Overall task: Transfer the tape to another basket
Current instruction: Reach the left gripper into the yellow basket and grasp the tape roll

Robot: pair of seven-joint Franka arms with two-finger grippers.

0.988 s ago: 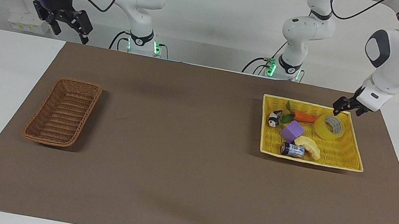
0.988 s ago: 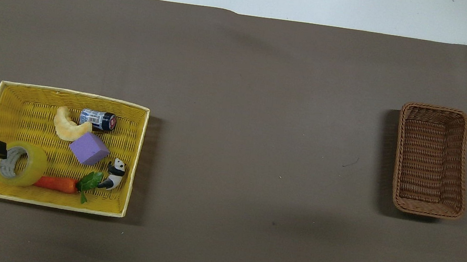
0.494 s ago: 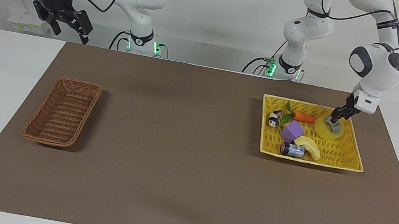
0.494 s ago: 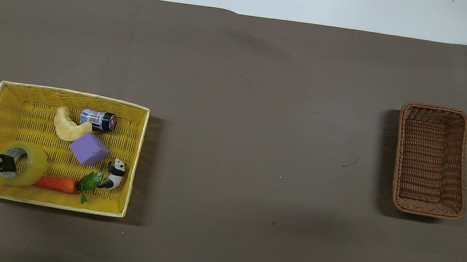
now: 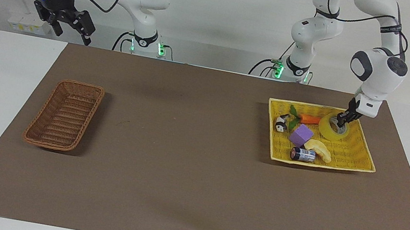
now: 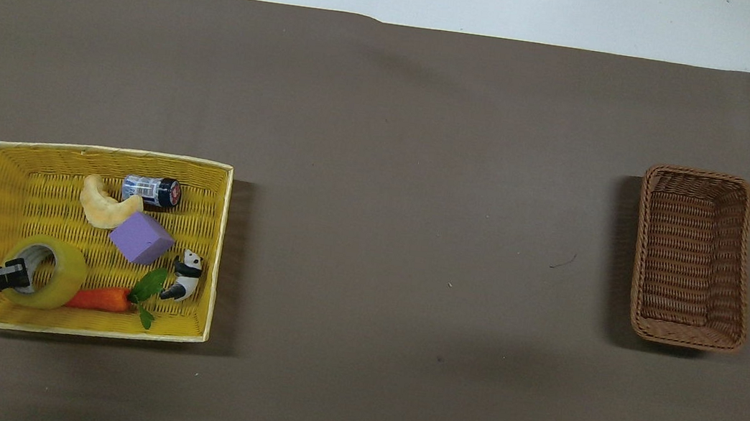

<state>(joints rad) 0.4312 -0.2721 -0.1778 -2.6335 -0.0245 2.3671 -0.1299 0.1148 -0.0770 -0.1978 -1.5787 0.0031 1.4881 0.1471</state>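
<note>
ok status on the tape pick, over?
Left gripper shut on the tape's wall, roll in the yellow tray. Right gripper open, waiting high over its own end. Brown basket holds nothing; carrot lies beside the roll.

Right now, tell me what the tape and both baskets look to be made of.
Tape: glossy translucent yellow plastic film on a grey-white core, probably card.
Brown basket: woven wicker or rattan, matte, with ribbed strands and a braided rim.
Yellow basket: a fine flat weave, perhaps dyed straw or plastic; the look leaves it open.
</note>
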